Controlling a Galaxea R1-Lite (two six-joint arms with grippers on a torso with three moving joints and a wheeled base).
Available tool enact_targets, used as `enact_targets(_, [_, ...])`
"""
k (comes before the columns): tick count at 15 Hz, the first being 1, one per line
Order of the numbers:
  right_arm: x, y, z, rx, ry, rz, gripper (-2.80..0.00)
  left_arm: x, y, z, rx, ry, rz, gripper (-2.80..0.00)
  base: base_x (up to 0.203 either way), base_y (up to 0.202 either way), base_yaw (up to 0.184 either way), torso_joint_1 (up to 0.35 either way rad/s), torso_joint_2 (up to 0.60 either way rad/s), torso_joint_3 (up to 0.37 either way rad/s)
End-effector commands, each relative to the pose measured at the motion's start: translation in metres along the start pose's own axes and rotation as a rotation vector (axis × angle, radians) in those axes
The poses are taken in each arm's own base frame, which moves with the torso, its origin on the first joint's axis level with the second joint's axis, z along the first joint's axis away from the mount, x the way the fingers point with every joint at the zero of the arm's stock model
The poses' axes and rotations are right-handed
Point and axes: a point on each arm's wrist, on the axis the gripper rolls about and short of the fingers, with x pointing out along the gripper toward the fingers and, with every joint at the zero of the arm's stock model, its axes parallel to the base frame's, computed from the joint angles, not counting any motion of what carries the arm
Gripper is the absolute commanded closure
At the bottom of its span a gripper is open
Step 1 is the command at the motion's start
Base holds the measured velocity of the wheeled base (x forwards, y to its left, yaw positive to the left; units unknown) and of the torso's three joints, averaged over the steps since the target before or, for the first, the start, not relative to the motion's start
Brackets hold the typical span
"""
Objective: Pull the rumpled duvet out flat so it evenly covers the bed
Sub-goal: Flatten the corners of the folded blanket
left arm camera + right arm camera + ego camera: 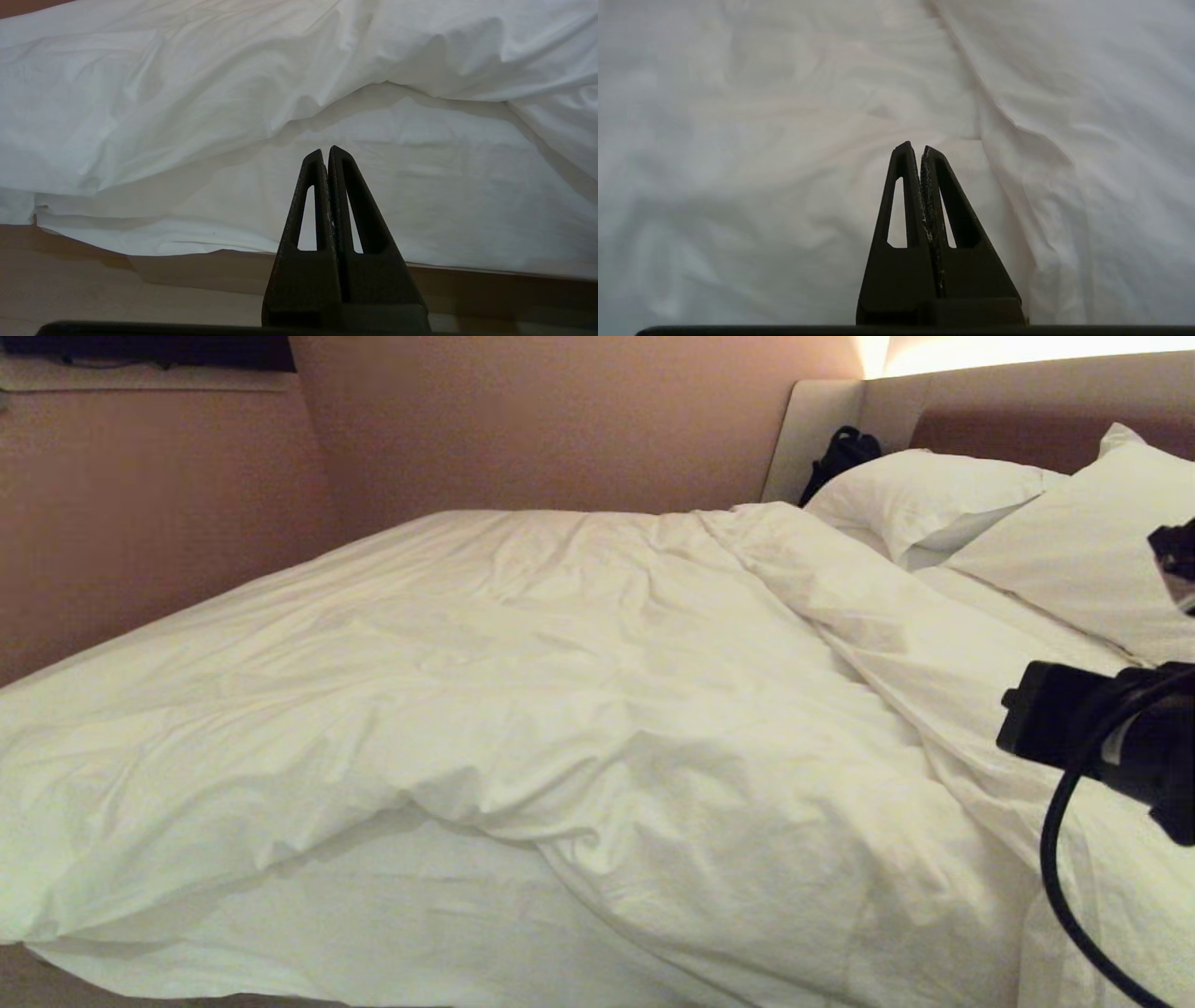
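The duvet (560, 691) lies creased across most of the bed, whose padded headboard (1027, 401) stands at the back right. Along the near side the duvet's edge bulges up and leaves a strip of mattress sheet (373, 905) bare. My right arm (1102, 737) reaches in from the right edge, over the duvet's right part. The right gripper (916, 147) is shut and empty above white duvet cloth (738, 140), beside a raised fold (1017, 154). The left gripper (325, 150) is shut and empty. It points at the bed's side, below the overhanging duvet edge (187, 93).
Two white pillows (924, 495) (1083, 541) lean at the headboard, with a black bag (840, 457) behind them. A pinkish wall (140, 523) runs close along the bed's far side. Wooden floor (93, 289) shows below the mattress sheet (444, 196).
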Motion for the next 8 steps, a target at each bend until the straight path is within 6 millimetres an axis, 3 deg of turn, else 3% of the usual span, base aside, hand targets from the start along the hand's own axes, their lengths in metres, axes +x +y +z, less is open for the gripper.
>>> enact_targets(1, [-0.005,0.021,0.023,-0.212,-0.292,0.147,0.00,0.000,0.000,0.000,0.000,0.000,0.000,0.00,0.000,0.000,0.000,0.000,0.00,0.000])
enact_targets(5, [0.018,0.045,-0.008,-0.231,-0.255,0.342,0.00,0.000,0.000,0.000,0.000,-0.001,0.000,0.00,0.000,0.000,0.000,0.000,0.00,0.000])
enact_targets(8, [0.031,0.061,-0.032,-0.259,-0.201,0.388,0.00,0.000,0.000,0.000,0.000,-0.001,0.000,0.00,0.000,0.000,0.000,0.000,0.00,0.000])
